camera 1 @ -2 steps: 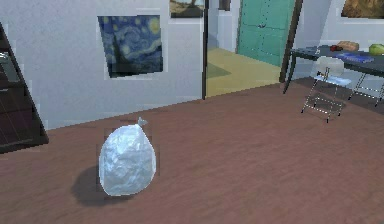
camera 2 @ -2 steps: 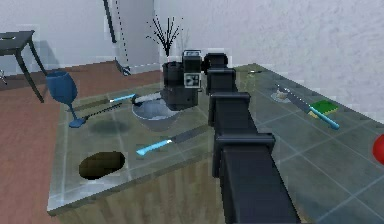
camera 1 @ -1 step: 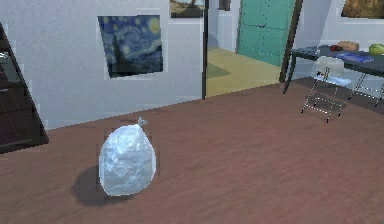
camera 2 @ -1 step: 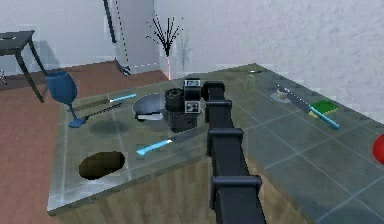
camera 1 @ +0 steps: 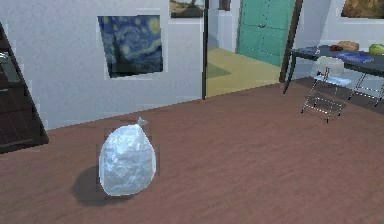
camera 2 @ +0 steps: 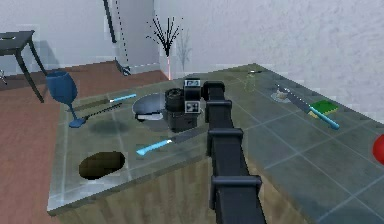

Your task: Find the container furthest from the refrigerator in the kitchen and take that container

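in the forward view, a white tied bag [camera 1: 126, 160] sits on the brown wooden floor at about seven o'clock from the picture's middle. on the pale wall at eleven o'clock hangs a blue swirling painting [camera 1: 131, 45], and a dark cabinet [camera 1: 16, 100] stands at nine o'clock on the edge. at one o'clock an open doorway leads to a teal door [camera 1: 265, 28]. at two o'clock stands a dark table [camera 1: 318, 55] with a green lettuce-like thing on it, and a white chair [camera 1: 328, 84] just beside it. in the arm side view, the dark arm [camera 2: 228, 150] rises from six o'clock over a grey-green tiled counter [camera 2: 300, 135]. the gripper [camera 2: 172, 104] is at the arm's far end, near the middle. a grey shallow vessel [camera 2: 148, 106], the likeliest container here, lies on the counter right at the gripper, to its nine o'clock side, so i cannot tell whether the gripper holds anything. a blue goblet [camera 2: 65, 92] stands upright at nine o'clock, well apart from the vessel. a blue-handled utensil [camera 2: 155, 147] lies at seven o'clock of the gripper, near a dark round patch [camera 2: 98, 163]. a twiggy plant [camera 2: 165, 40] stands on the floor at twelve o'clock, beside a tall grey appliance [camera 2: 130, 35].
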